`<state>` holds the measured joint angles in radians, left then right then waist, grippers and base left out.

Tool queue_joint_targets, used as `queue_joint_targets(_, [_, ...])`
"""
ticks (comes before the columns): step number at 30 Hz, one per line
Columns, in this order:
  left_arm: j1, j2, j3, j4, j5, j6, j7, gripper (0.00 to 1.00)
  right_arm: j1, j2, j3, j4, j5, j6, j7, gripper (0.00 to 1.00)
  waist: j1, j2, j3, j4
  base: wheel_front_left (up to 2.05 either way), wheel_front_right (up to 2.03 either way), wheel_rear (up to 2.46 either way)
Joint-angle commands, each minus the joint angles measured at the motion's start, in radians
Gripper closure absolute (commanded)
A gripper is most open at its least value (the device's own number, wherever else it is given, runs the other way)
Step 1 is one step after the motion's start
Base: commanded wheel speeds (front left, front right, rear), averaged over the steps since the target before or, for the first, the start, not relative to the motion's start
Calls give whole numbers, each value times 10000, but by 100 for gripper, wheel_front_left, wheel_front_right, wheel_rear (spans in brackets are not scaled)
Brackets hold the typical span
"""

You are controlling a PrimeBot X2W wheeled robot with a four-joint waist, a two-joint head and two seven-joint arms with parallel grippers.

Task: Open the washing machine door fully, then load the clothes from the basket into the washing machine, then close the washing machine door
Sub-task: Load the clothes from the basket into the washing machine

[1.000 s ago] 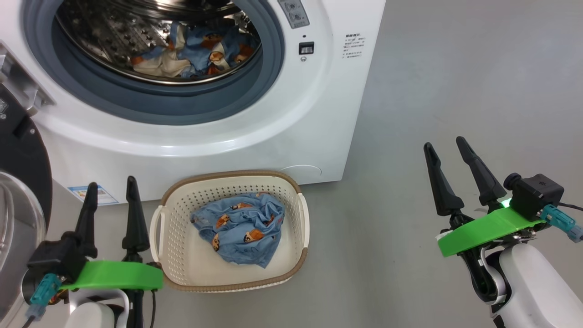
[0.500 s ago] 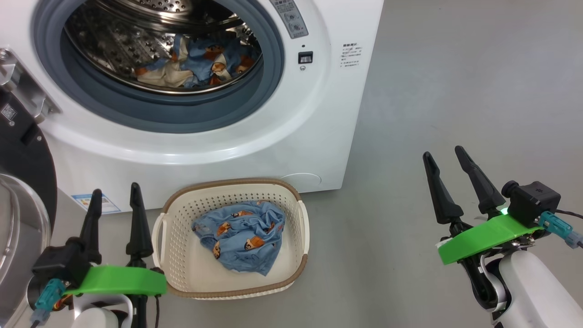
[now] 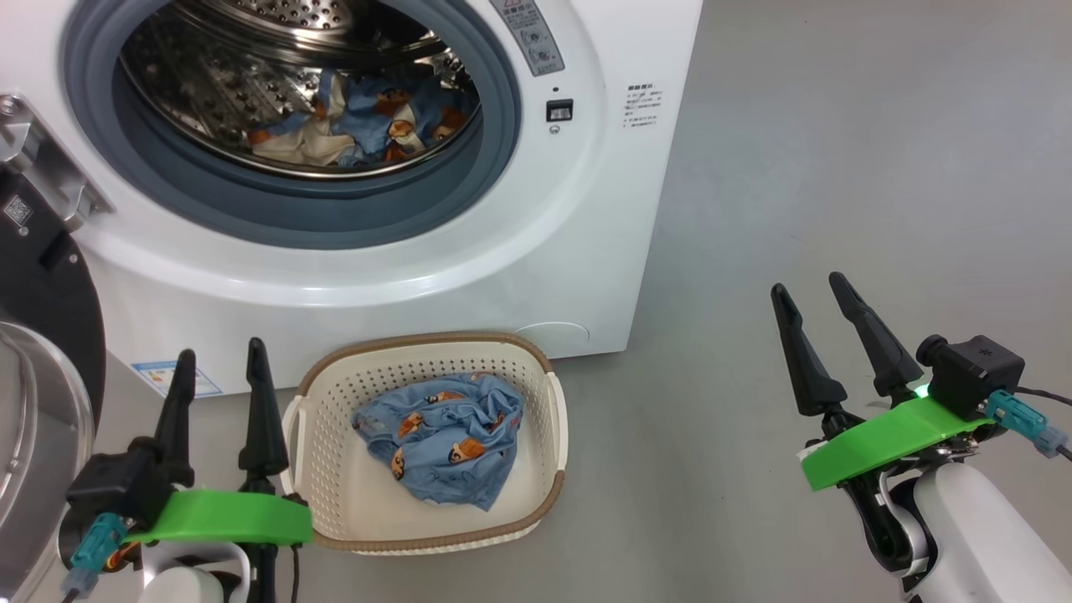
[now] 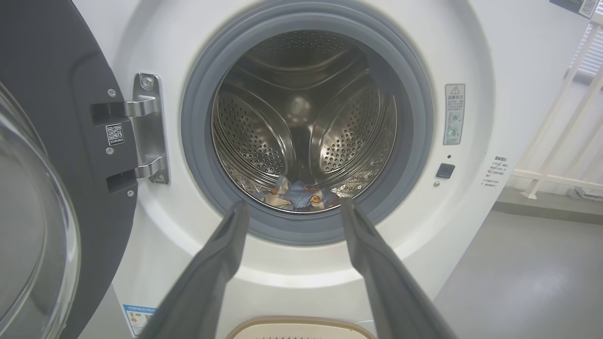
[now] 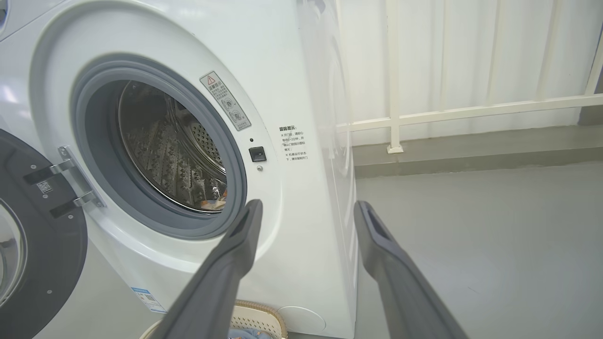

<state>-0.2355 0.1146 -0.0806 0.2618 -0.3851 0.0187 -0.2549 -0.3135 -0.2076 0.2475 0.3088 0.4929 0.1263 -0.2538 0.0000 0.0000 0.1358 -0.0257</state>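
The white washing machine (image 3: 469, 251) stands with its black door (image 3: 33, 276) swung wide open to the left. Light blue and cream clothes (image 3: 368, 126) lie in the steel drum (image 4: 301, 122). The cream basket (image 3: 335, 502) sits on the floor before the machine, holding one crumpled blue garment (image 3: 440, 435). My left gripper (image 3: 219, 362) is open and empty just left of the basket. My right gripper (image 3: 808, 289) is open and empty over bare floor, well to the basket's right. In the left wrist view the open fingers (image 4: 221, 263) frame the drum mouth.
Grey floor (image 3: 837, 151) stretches to the right of the machine. A white railing (image 5: 471, 113) and a wall stand behind it in the right wrist view. The open door's glass bowl (image 4: 33, 235) bulges out at the far left, close to my left arm.
The head camera has tilted slightly, so the whole picture has shifted down a little. Both grippers stay open and the garment in the basket has not moved.
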Motion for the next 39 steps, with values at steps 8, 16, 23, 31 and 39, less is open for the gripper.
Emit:
queue_joint_targets(8, [24,208,244,-271,-81,76,-27,0,88,-132,171,-166,76,44,-80,0,0,0,41,-22,0,0,0])
queue_joint_targets(16, [-26,235,185,-163,-125,91,5,0,24,-128,152,-170,74,44,-80,0,0,0,167,-35,0,0,0])
queue_joint_targets(23, [-152,264,90,53,-182,66,105,0,-40,-135,137,-195,83,44,-80,0,0,0,423,-137,0,0,0])
queue_joint_targets(31, [-407,296,-38,450,-242,-7,246,0,-181,-117,59,-245,79,44,-80,0,0,0,935,-394,0,0,0])
queue_joint_targets(39, [-1156,409,-325,1202,-219,-199,653,0,-436,-104,-42,-360,34,44,-80,0,0,0,1879,-691,0,0,0])
